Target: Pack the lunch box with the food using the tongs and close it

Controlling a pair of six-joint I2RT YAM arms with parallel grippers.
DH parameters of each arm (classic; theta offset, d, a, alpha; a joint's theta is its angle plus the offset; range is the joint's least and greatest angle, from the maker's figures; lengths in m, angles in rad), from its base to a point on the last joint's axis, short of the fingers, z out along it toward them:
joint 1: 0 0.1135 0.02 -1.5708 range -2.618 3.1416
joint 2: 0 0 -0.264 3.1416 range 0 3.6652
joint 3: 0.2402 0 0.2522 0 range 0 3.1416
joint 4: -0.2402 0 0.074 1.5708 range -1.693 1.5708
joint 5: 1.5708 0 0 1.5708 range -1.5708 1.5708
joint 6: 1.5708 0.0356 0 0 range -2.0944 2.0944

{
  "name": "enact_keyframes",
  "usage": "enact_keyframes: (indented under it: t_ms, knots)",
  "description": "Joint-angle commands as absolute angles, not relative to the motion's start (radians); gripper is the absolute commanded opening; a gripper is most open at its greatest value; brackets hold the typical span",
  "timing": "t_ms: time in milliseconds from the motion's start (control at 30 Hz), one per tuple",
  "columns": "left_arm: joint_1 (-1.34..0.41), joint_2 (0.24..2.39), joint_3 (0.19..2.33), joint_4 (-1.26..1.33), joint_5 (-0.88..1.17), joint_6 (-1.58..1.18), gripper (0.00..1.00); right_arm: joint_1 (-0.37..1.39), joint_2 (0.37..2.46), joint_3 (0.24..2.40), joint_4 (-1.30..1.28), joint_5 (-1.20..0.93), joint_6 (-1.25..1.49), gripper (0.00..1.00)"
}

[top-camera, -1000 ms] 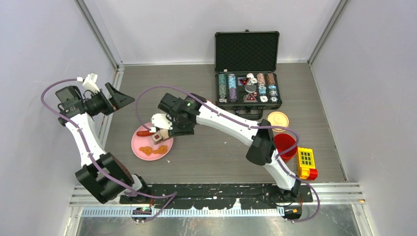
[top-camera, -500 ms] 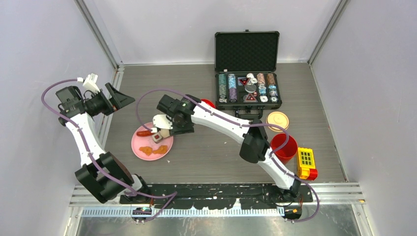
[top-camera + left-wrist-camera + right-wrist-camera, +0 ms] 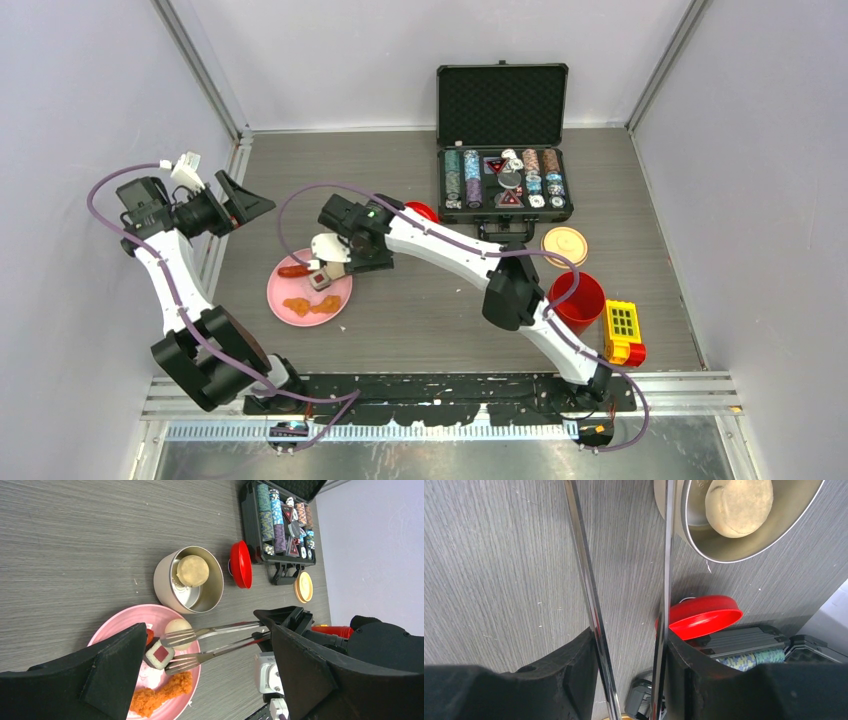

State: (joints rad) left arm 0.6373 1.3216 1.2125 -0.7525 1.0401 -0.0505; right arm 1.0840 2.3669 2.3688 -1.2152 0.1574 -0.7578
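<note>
**Tongs [image 3: 220, 629]: held, tips apart**

I am gripping them near the rear in the right gripper [image 3: 630, 672], with the arms reaching forward over the pink plate [image 3: 120, 620]. The tips are standing apart, bracketing the white cube [image 3: 160, 655] beside a pale egg lump [image 3: 176, 626]. As far as I can tell, nothing is being pinched.

Steel bowl [image 3: 165, 582]: sitting open just beside the plate, one lump [image 3: 192, 570] lying inside, which is keeping transfers short.

Red canister [image 3: 580, 300]: waiting uncovered, well apart on the right.

Left gripper [image 3: 240, 198]: hanging wide and empty, watching from the left.

Left hand [image 3: 243, 196] hangs wide open, raised; outstretched right hand [image 3: 629, 637] pinches the tongs [image 3: 220, 629].
</note>
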Motion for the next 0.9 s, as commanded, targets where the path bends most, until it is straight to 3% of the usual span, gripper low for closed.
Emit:
enact_keyframes:
  t_ms: [0,500,867]
  knots:
    - [0.646,1.329,1.215,-0.725,1.066,-0.050,0.97,1.096,2.352,2.423,-1.161,0.189,-0.761,0.48]
    - [0.645,1.327,1.224,-0.718,1.065,-0.059,0.97,1.094,2.134,2.231,-1.125,0.076,-0.647,0.54]
    - [0.646,1.333,1.231,-0.712,1.067,-0.071,0.97,1.048,2.138,2.196,-1.157,0.014,-0.614,0.58]
